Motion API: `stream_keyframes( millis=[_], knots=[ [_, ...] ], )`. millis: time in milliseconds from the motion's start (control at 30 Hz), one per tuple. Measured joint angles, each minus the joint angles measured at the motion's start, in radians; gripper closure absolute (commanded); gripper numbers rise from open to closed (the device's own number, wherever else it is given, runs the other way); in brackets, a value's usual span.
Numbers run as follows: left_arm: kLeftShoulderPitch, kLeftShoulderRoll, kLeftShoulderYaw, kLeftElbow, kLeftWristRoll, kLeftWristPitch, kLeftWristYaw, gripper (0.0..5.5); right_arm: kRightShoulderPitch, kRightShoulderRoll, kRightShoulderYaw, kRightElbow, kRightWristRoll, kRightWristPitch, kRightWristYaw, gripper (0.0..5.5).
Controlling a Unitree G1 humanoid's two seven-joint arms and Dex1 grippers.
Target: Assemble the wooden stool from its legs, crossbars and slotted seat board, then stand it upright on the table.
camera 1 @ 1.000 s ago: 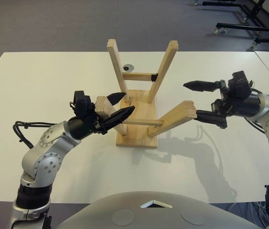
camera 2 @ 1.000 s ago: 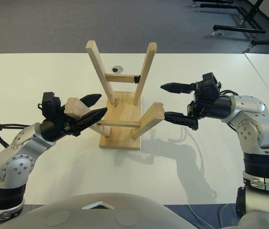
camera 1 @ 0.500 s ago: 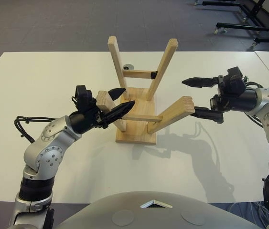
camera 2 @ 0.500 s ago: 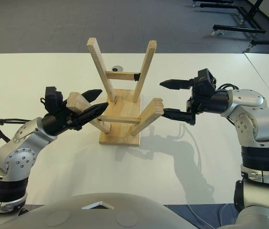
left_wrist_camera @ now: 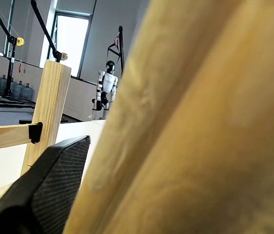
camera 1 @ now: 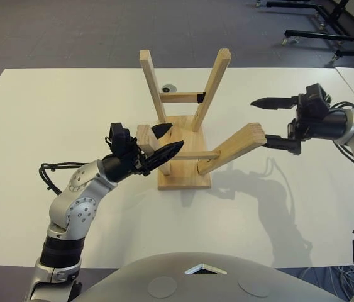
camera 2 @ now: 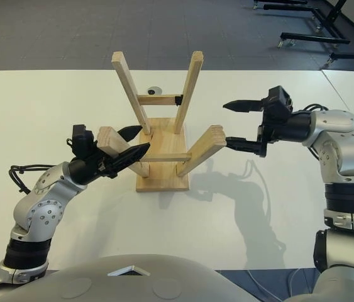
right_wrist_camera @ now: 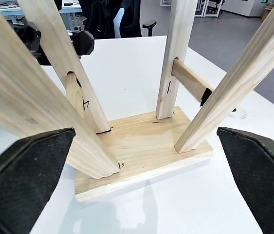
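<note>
White worktop, grey floor behind it, black wheeled frames parked on the floor far right. Small round grommet set in the worktop just behind the stool.

Stool is mid-worktop, upside down: seat board flat on the surface, four legs up and splayed outward. All four feet sit in the board; the joints show in the right wrist view. Not upright yet.

- far-left leg and far-right leg: joined by the far crossbar, with a dark fitting at its right end.
- near-left leg and near-right leg: joined by the near crossbar, about as high above the board as the far one. Both lean hard outward toward the arms.

Left hand: comes in from the left, fingers either side of the near-left leg close to its free end and clamped on it. In the left wrist view one finger pad sits right against the wood.

Right hand: to the right of the stool, fingers spread wide and gripping nothing. Upper finger hangs in open air, well apart from the far-right leg. Lower finger's tip meets the end face of the near-right leg; looks like contact, can't confirm. The right wrist view looks between the two pads at the board and all four legs.
</note>
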Motion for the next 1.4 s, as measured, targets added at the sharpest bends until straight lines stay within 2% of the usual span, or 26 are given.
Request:
stream_keyframes(
  millis=[133, 267, 367, 500, 633, 800, 933, 967, 1067, 1300, 1400],
  knots=[
    [-0.006, 0.0, 0.003, 0.01, 0.008, -0.004, -0.014, 2.29, -0.101, 0.023, -0.089, 0.01, 0.118, 0.06, -0.054, 0.13],
    [-0.007, 0.001, 0.012, 0.014, 0.013, -0.008, -0.021, 2.29, -0.206, 0.1, -0.212, -0.12, 0.457, 0.244, -0.169, 0.13],
    [-0.009, 0.005, 0.019, 0.019, 0.014, -0.01, -0.027, 2.29, -0.19, 0.153, -0.198, -0.266, 0.588, 0.321, -0.234, 0.13],
    [-0.011, 0.004, 0.019, 0.027, 0.014, -0.011, -0.029, 2.29, -0.039, 0.18, -0.059, -0.411, 0.529, 0.339, -0.242, 0.13],
    [-0.012, 0.004, 0.019, 0.031, 0.015, -0.011, -0.028, 2.29, 0.013, 0.133, 0.054, -0.474, 0.337, 0.179, -0.196, 0.13],
    [-0.012, 0.004, 0.018, 0.031, 0.018, -0.014, -0.029, 2.29, 0.003, 0.123, 0.056, -0.456, 0.342, 0.15, -0.187, 0.13],
    [-0.011, 0.0, 0.018, 0.033, 0.023, -0.021, -0.029, 2.29, -0.026, 0.169, -0.018, -0.379, 0.501, 0.224, -0.252, 0.13],
    [-0.011, -0.003, 0.019, 0.034, 0.027, -0.025, -0.028, 2.29, -0.072, 0.184, -0.073, -0.346, 0.59, 0.245, -0.285, 0.13],
    [-0.011, -0.006, 0.032, 0.035, 0.031, -0.038, -0.027, 1.82, -0.148, 0.196, -0.159, -0.281, 0.707, 0.276, -0.338, 0.1],
    [-0.027, -0.016, 0.071, 0.026, 0.031, -0.066, -0.001, 0.71, -0.149, 0.204, -0.181, -0.211, 0.717, 0.289, -0.355, 0.1],
    [-0.018, -0.031, 0.1, -0.026, -0.013, -0.085, 0.001, 0.71, -0.171, 0.193, -0.179, -0.138, 0.685, 0.308, -0.329, 0.1]
  ],
)
